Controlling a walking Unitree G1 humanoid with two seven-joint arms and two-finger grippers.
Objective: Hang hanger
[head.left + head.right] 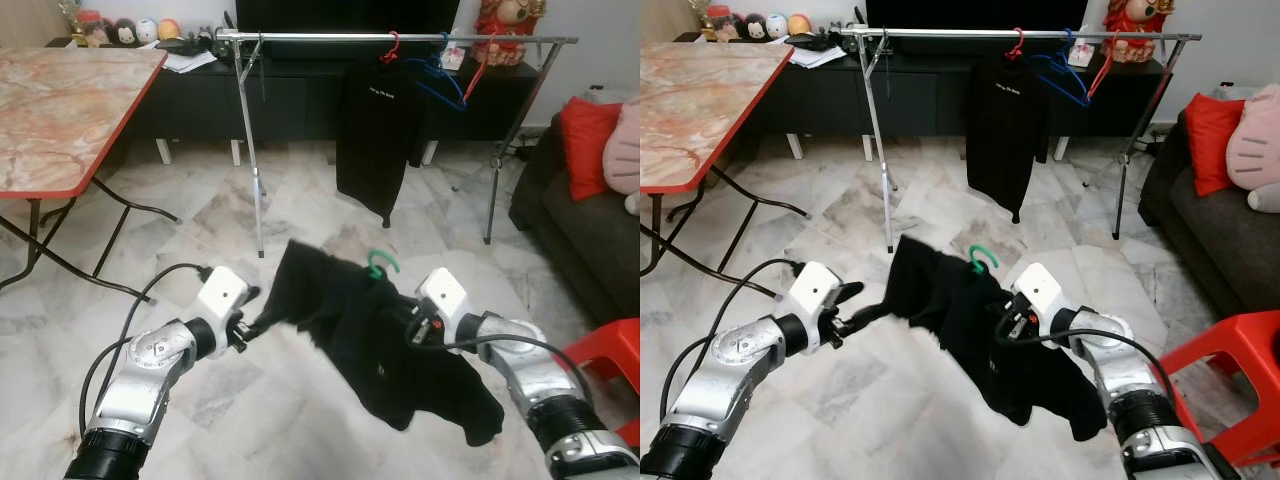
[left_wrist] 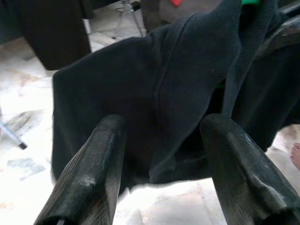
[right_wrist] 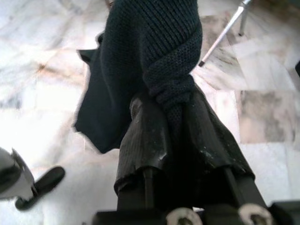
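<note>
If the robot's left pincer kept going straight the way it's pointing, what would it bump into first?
Most likely the black sweater. The left pincer has its fingers spread apart and aims right at the cloth hanging in front of it, though how close it is stays hard to judge.

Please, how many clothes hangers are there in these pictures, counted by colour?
Red hangers: 2, on the rail
Blue hanger: 1, on the rail
Green hanger: 1, in the black garment clamped by the right gripper
Total: 4
</note>
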